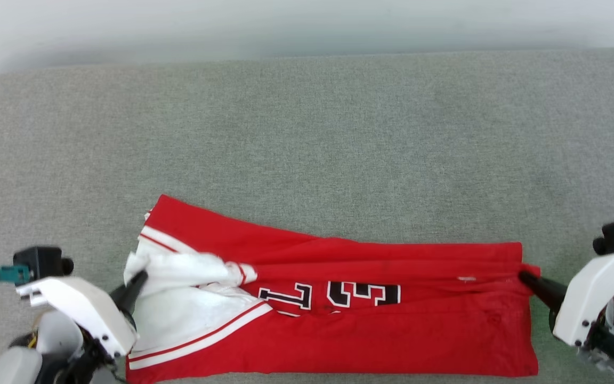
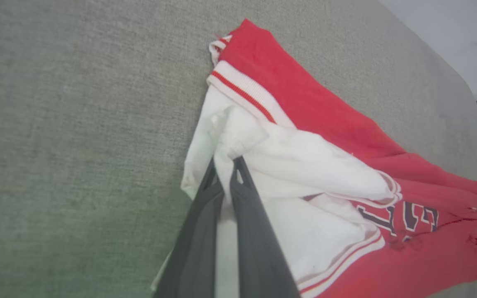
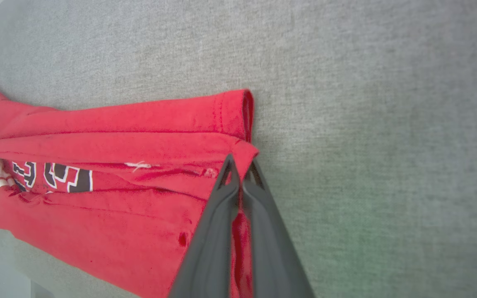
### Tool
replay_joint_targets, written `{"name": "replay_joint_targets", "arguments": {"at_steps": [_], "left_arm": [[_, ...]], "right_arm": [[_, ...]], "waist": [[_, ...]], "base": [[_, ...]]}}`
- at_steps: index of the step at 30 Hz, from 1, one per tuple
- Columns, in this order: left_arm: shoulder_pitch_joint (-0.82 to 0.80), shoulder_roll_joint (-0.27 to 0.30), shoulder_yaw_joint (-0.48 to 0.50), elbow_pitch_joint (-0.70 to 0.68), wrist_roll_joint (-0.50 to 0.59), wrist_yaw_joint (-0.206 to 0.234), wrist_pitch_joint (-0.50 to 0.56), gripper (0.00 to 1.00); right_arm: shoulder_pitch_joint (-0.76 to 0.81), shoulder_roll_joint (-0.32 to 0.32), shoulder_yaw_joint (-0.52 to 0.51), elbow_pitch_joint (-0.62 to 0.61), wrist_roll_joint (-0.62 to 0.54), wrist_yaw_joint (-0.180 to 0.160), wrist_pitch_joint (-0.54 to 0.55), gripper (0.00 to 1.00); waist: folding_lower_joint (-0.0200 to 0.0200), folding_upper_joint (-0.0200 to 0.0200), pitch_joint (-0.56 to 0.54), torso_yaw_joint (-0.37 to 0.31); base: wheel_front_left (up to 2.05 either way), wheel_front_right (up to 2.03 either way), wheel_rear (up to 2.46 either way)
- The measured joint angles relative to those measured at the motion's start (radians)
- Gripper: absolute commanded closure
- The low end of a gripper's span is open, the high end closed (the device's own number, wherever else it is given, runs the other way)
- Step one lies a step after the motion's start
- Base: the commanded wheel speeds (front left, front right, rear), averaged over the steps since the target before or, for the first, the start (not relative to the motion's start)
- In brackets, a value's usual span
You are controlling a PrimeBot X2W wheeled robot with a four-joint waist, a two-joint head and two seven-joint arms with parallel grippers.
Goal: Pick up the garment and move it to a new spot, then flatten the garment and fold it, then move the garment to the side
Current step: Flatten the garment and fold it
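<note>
The head view takes in the whole length of the red jersey-knit garment (image 1: 339, 336) with white sleeves and striped trim. It lies folded into a long band on the near part of the grey woven-cloth surface (image 1: 307, 133). Its long axis runs side to side across that view, with the white sleeve end toward the robot's left and the red hem end toward its right. Black, white-outlined figures sit half buried in a lengthwise fold near the middle. The left gripper (image 1: 139, 278) meets the sleeve end and the right gripper (image 1: 523, 277) meets the hem end.

The left wrist view shows the grip more closely: two dark fingers (image 2: 255, 231) are pressed together with white sleeve cloth pinched between their tips. The right wrist view shows the stitched hem edge and that gripper's fingers (image 3: 213, 231) clamped on a fold of red cloth there. A small white thread (image 3: 139, 166) lies near the figures.
</note>
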Motion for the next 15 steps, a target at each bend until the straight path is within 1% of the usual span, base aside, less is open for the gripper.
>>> {"name": "replay_joint_targets", "arguments": {"at_steps": [2,3,4,5,6,9,11,15], "left_arm": [[0.038,-0.007,0.001,0.005,-0.008,0.003,-0.006,1.00],[0.053,-0.012,-0.001,0.010,-0.012,0.003,-0.007,1.00],[0.066,-0.024,-0.003,0.017,-0.018,0.003,-0.009,1.00],[0.077,-0.035,-0.006,0.020,-0.030,0.003,-0.008,0.56],[0.085,-0.042,-0.014,0.025,-0.036,-0.001,-0.008,0.00],[0.098,-0.060,-0.027,0.036,-0.027,-0.011,-0.030,0.00],[0.098,-0.067,-0.042,0.038,-0.001,-0.015,-0.055,0.00],[0.098,-0.084,-0.065,0.022,0.052,-0.018,-0.108,0.00]], "right_arm": [[0.032,0.010,-0.007,-0.003,-0.004,0.000,-0.012,1.00],[0.044,0.015,-0.006,0.000,-0.006,0.000,-0.015,0.71],[0.059,0.021,-0.005,0.006,-0.006,0.000,-0.024,0.71],[0.074,0.026,-0.003,0.011,-0.006,0.000,-0.031,0.00],[0.088,0.030,0.001,0.014,-0.006,0.000,-0.043,0.00],[0.118,0.035,0.005,0.018,-0.011,0.001,-0.079,0.00],[0.144,0.038,0.006,0.011,-0.010,0.001,-0.095,0.00],[0.204,0.033,0.002,-0.048,-0.015,0.000,-0.120,0.00]], "waist": [[0.0000,0.0000,-0.005,0.001],[0.0000,0.0000,-0.008,0.001],[0.0000,0.0000,-0.012,0.000],[0.0000,0.0000,-0.017,-0.001],[-0.0001,0.0000,-0.021,-0.002],[-0.0001,0.0000,-0.037,-0.006],[-0.0001,0.0000,-0.052,-0.006],[-0.0001,-0.0001,-0.088,-0.002]], "base": [[0.00,0.00,0.00],[0.00,0.00,0.00],[0.00,0.00,0.00],[0.00,0.00,0.00],[0.00,0.00,0.00],[0.00,0.00,0.00],[0.00,0.00,0.00],[0.00,0.00,0.00]]}}
